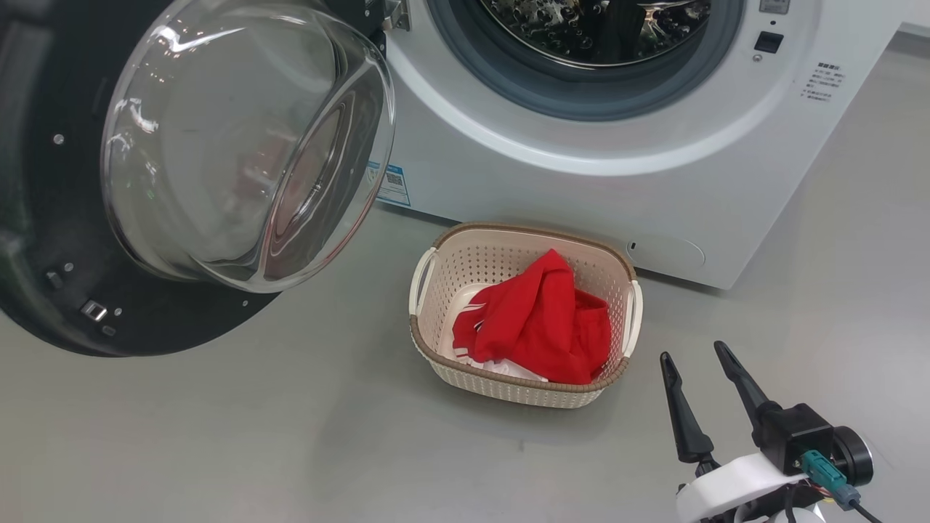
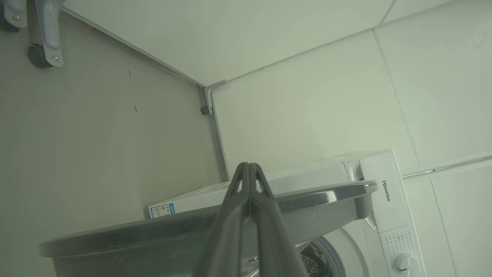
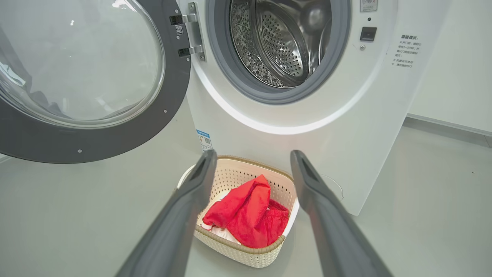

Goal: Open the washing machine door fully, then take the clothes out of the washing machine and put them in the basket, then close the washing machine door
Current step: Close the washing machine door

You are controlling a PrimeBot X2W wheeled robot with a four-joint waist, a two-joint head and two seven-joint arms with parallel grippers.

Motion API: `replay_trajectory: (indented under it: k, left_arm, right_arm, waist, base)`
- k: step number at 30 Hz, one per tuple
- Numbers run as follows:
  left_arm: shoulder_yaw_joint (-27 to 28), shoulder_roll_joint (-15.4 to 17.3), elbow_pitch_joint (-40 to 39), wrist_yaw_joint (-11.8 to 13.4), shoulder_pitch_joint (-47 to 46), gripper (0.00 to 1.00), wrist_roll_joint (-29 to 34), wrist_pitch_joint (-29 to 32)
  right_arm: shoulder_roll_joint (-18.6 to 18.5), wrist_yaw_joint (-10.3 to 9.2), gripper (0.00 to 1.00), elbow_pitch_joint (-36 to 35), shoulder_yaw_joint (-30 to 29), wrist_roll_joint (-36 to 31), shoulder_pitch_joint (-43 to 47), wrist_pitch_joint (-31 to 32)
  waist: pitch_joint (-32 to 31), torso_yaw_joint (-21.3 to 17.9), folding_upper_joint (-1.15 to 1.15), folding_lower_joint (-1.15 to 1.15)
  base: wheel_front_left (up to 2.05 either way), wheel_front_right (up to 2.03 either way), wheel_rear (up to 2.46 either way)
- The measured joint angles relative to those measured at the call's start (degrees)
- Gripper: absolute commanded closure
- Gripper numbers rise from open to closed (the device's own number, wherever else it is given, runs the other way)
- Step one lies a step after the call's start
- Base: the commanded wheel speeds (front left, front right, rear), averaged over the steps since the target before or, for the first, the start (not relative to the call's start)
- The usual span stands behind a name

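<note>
Washing machine door (image 1: 43, 240) hangs wide on the robot's left. Left tool (image 2: 249, 165), clenched on nothing, points across its rim, so it's probably the nearer arm. Right tool (image 1: 692, 351) released near basket (image 1: 523, 231).

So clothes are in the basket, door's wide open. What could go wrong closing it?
1. The shut left gripper sits close by the curved rim of the door; a push there may slip off.
2. The basket stands right before the washer, clothes heaped inside; the closing door might clip it.
</note>
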Motion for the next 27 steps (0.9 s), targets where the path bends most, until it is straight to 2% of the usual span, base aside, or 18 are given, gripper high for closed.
replay_trajectory:
  k: [18,27]
  left_arm:
    - [-4.10,1.24,5.99,-0.13,-2.02,1.00,-0.05,8.78]
    - [-4.86,1.12,6.67,-3.64,-2.54,1.00,-2.92,14.79]
  right_arm:
    - [-0.38,0.02,0.00,0.00,-0.22,-0.01,-1.10,0.00]
    - [-0.41,0.03,0.00,0.11,-0.48,-0.02,-1.98,0.00]
  waist:
    - [1.49,-0.30,0.00,0.00]
    - [1.54,-0.39,0.00,0.00]
  base:
    - [0.00,0.00,0.00]
    - [0.00,0.00,0.00]
